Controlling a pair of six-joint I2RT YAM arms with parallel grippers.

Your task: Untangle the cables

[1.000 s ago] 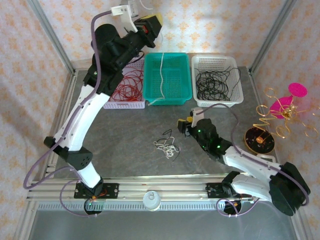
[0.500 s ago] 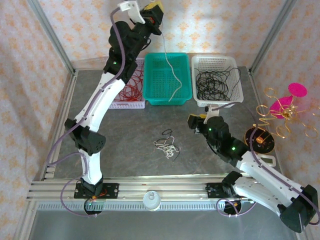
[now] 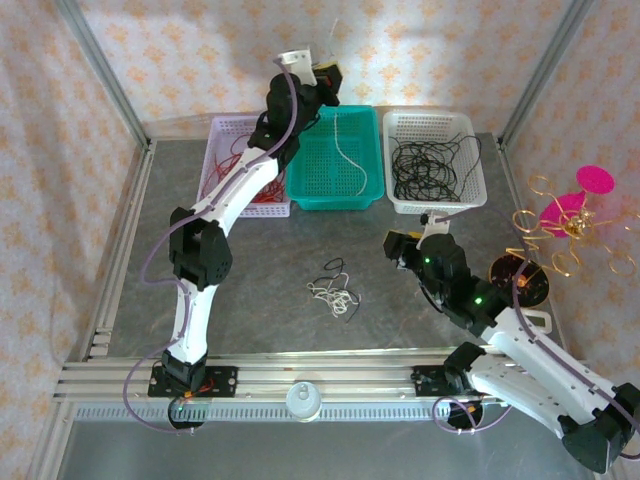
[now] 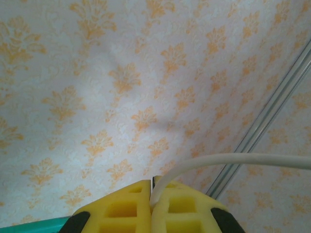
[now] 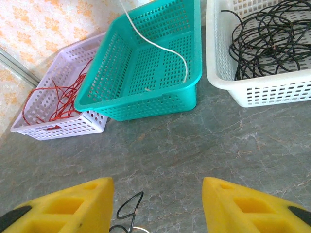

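The left gripper (image 3: 326, 73) hung high over the table's (image 3: 250, 290) far edge, jaws clamped together on a white cable (image 4: 243, 157) that dropped into the teal basket (image 5: 146, 104). The wrist frame cut off the lower parts of its yellow fingers (image 4: 121, 211). The right gripper (image 3: 393, 245) stood right of mid-table, jaws apart and empty. The clump of cables (image 3: 335, 292) lay mid-table, its strands too fine to separate. In the right wrist view its black loop (image 5: 130, 206) was cropped.

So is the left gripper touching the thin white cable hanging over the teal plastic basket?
Touching. The left wrist view shows the left gripper shut on the thin white cable, which runs out from the seam between its yellow fingers.
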